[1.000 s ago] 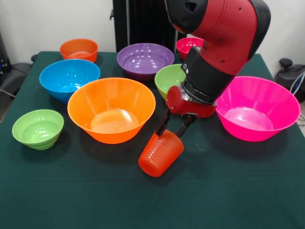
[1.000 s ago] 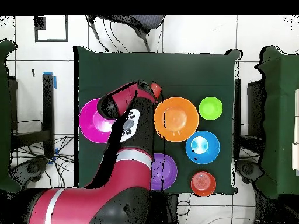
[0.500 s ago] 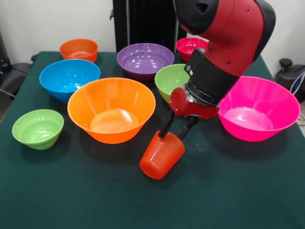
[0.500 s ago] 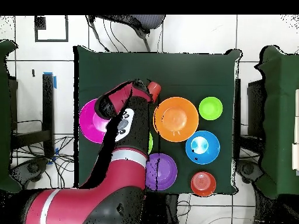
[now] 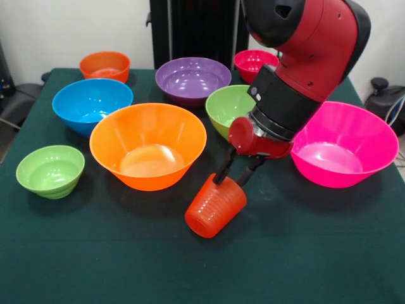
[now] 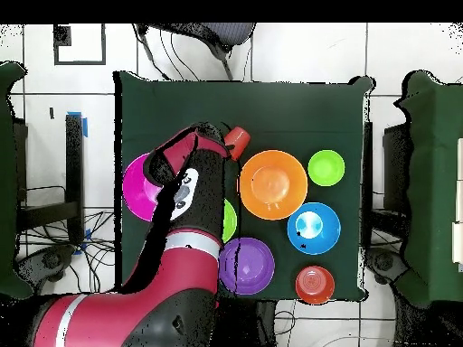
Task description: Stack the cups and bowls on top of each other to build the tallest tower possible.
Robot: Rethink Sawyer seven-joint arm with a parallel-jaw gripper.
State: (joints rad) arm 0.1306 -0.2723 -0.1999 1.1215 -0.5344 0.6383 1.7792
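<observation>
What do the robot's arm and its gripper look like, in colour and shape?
The arm is thick and rounded, with glossy red shells and a black cylindrical section before the wrist. In the overhead view it carries a white panel with dark buttons and a pale band near its base. The wrist ends in a small red housing, from which the gripper extends two thin black fingers.

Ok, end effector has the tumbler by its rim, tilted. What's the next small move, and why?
Probably lift straight up a little. The end effector is shut on the rim of the orange-red tumbler, which hangs tilted, its base at or just above the cloth. The large orange bowl stands close beside it, so it likely needs height to clear that rim before travelling sideways.
</observation>
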